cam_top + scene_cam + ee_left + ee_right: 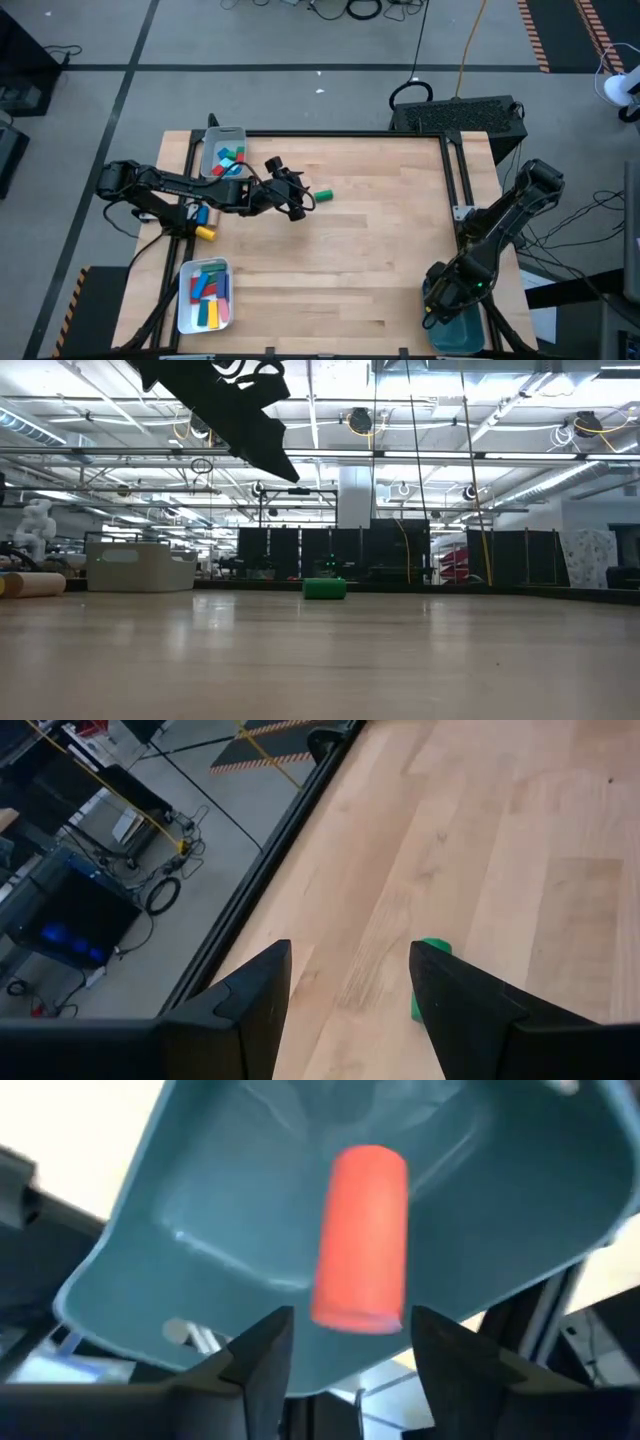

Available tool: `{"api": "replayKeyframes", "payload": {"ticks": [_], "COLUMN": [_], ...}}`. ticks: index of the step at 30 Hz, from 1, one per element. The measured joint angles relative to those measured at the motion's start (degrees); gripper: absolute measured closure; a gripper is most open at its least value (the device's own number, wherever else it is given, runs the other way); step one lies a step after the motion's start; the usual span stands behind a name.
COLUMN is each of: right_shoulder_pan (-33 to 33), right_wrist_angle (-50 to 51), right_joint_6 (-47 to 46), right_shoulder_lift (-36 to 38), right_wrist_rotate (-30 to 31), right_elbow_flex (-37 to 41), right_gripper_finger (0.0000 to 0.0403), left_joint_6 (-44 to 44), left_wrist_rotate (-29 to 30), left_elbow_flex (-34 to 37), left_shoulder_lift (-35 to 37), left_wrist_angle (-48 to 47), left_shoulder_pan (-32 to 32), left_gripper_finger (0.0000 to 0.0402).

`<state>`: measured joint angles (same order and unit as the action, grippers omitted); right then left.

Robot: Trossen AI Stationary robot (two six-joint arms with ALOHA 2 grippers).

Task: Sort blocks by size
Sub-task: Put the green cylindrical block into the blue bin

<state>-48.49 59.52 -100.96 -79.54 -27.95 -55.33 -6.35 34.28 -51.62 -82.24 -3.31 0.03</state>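
Observation:
A green block [324, 194] lies on the wooden table, just right of my left gripper [297, 195]. That gripper hangs open and empty above the table. In the left wrist view [350, 955] the green block [431, 982] shows partly behind one finger. It also shows in the low view [324, 588]. My right gripper [437, 305] is open over the teal tray [462, 332] at the near right corner. In the right wrist view [352, 1320] an orange-red cylinder [362, 1235] shows in the teal tray [200, 1210], past the fingertips and apart from them.
A grey tray [222, 150] with a few blocks stands at the far left. A white tray [205, 295] with several blocks stands at the near left. A yellow cylinder [205, 232] and a blue piece [200, 213] lie by the left edge. The table's middle is bare wood.

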Motion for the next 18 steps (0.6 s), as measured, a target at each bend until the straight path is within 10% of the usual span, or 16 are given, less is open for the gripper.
{"api": "replayKeyframes", "payload": {"ticks": [18], "right_shoulder_pan": [2.80], "right_wrist_angle": [9.71], "right_joint_6": [5.25], "right_shoulder_lift": [3.88], "right_wrist_rotate": [16.56], "right_elbow_flex": [0.00], "right_gripper_finger": [0.0192], "left_joint_6": [3.17], "left_wrist_rotate": [-0.07], "left_elbow_flex": [0.00], "left_shoulder_lift": [0.00], "left_wrist_angle": [-0.22], "left_shoulder_pan": [-0.23], "left_gripper_finger": [0.0194]}}
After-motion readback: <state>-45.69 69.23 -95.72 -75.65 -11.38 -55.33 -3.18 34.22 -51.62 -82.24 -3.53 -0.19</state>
